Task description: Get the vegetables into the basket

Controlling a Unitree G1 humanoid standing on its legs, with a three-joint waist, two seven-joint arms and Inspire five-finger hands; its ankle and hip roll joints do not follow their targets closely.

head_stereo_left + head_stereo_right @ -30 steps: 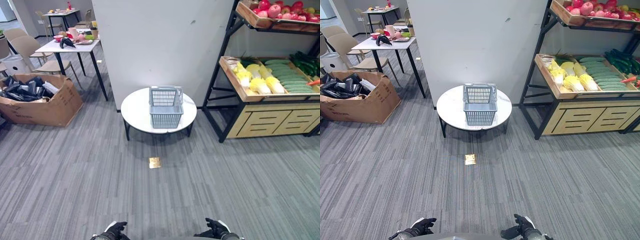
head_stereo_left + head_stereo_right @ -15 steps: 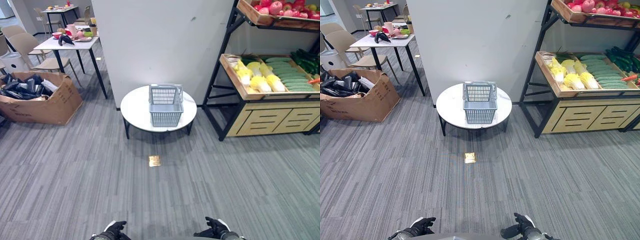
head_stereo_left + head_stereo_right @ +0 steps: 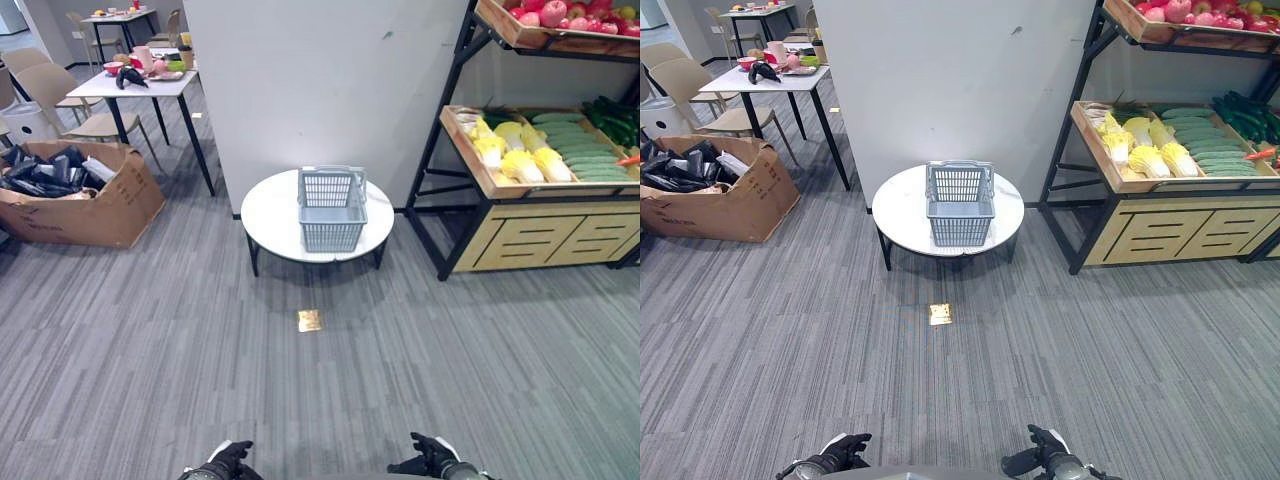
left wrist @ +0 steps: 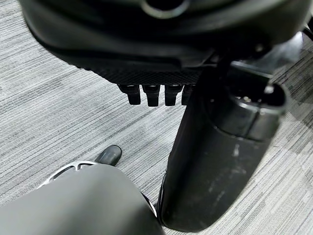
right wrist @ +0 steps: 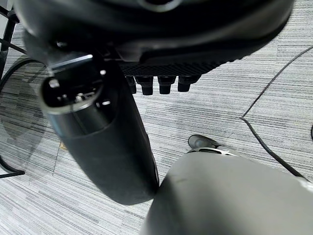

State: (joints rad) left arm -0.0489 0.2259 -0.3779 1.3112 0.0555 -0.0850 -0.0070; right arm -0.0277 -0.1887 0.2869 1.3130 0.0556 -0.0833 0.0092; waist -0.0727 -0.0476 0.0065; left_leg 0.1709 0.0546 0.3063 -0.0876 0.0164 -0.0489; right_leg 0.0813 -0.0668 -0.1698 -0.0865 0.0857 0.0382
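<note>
A grey plastic basket (image 3: 332, 210) with its handles up stands on a low round white table (image 3: 270, 215) ahead of me. To the right, a wooden shelf tray (image 3: 470, 150) holds yellow-white cabbages (image 3: 520, 160), pale green cucumbers (image 3: 585, 160) and darker greens (image 3: 615, 120). Red apples (image 3: 580, 15) fill the tray above. My left hand (image 3: 225, 463) and right hand (image 3: 432, 458) hang low at the near edge, far from the basket and the shelf. In the wrist views the left fingers (image 4: 149, 94) and right fingers (image 5: 159, 84) are straight and hold nothing.
A white pillar (image 3: 320, 90) rises behind the round table. A cardboard box (image 3: 70, 195) of dark items sits on the floor at the left, with a white table (image 3: 140, 85) and chairs (image 3: 50, 90) behind it. A gold floor plate (image 3: 310, 321) lies before the round table. Grey carpet runs between me and the table.
The whole picture has shifted slightly, so the camera has moved. Both hands hang as before and nothing on the table or shelf has moved.
</note>
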